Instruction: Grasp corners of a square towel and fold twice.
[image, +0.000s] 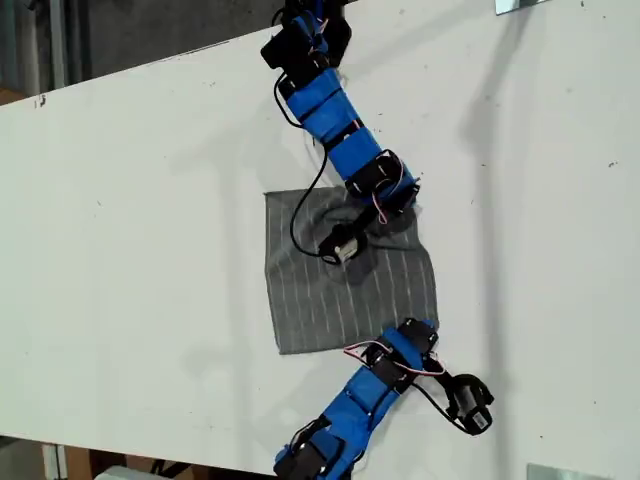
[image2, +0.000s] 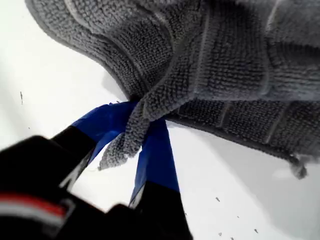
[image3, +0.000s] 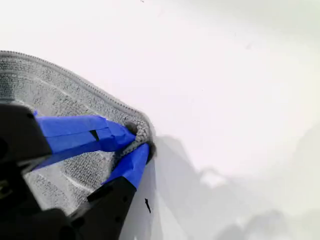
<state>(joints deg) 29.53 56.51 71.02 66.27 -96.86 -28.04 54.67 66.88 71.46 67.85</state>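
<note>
On the white table (image: 130, 250), my first gripper (image2: 134, 131) and my second gripper (image3: 134, 141) each had jaws pinched tight on a corner of the grey striped soft towel (image: 340, 290), ready to lift and fold.

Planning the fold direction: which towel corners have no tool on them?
On the towel, the exterior view's upper-left corner and lower-left corner: both lie flat and bare. That view's right-hand pair are pinched by my first tool and my second tool.

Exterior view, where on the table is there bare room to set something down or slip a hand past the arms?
The widest bare stretch of the table runs from the towel to the exterior view's left edge. A second open strip lies past the towel toward that view's right. The middle is crowded: my first claw and my second claw each pinch a towel corner, arms reaching in from top and bottom.
</note>
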